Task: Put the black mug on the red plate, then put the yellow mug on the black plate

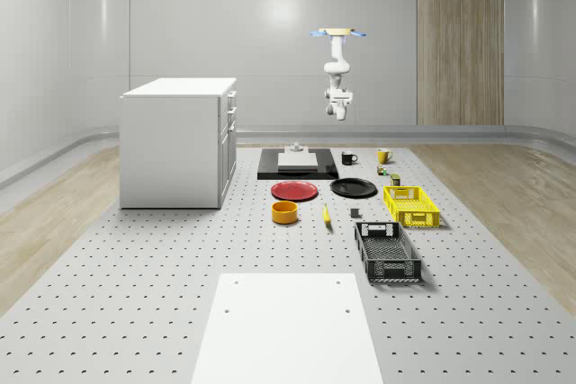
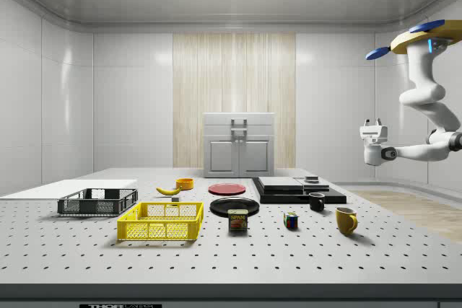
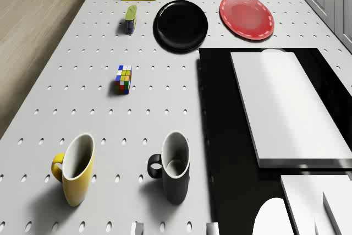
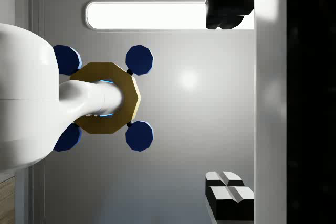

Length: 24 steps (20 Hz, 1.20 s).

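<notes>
Black mug (image 3: pixel 175 168) on table (image 3: pixel 110 136), end effector (image 2: pixel 372 126) high above

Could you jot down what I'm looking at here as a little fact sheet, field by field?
drone: hovering high above the far end of the table
gripper: in the air, holding nothing
black mug: upright on the table, beside the yellow mug
red plate: bare
black plate: bare, next to the red plate
task progress: neither mug moved yet
</notes>
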### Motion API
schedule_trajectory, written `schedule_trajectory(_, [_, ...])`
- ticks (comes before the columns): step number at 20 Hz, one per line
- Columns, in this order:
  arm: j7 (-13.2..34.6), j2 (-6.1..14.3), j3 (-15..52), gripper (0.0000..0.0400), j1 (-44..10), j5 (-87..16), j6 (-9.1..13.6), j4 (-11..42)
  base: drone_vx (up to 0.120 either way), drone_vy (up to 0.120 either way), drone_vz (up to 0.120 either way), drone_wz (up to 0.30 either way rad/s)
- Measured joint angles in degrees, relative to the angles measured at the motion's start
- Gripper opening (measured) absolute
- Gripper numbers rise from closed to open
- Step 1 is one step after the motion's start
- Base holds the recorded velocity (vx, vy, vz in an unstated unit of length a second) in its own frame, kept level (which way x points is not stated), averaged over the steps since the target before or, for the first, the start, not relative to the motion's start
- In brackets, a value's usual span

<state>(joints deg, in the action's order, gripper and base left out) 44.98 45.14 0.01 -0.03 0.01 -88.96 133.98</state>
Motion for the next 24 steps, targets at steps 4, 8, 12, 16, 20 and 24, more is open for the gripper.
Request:
schedule_trajectory(4, [-0.07,-0.72,0.06,0.04,-0.11,0.04,3.95,-4.85,0.0,0.0,0.0,0.0])
schedule_trajectory(8, [-0.1,-2.28,0.11,0.04,-0.19,0.07,7.08,-9.73,0.0,0.0,0.0,0.0])
schedule_trajectory(12, [-0.13,-3.7,0.14,0.04,-0.26,0.1,9.27,-13.51,0.0,0.0,0.0,0.0])
schedule_trajectory(16, [-0.15,-4.5,0.17,0.04,-0.3,0.11,10.41,-15.63,0.0,0.0,0.0,0.0])
schedule_trajectory(20, [-0.16,-4.83,0.2,0.04,-0.34,0.13,10.85,-16.57,0.0,0.0,0.0,0.0])
schedule_trajectory(24, [-0.18,-4.89,0.22,0.04,-0.38,0.14,10.93,-16.89,0.0,0.0,0.0,0.0])
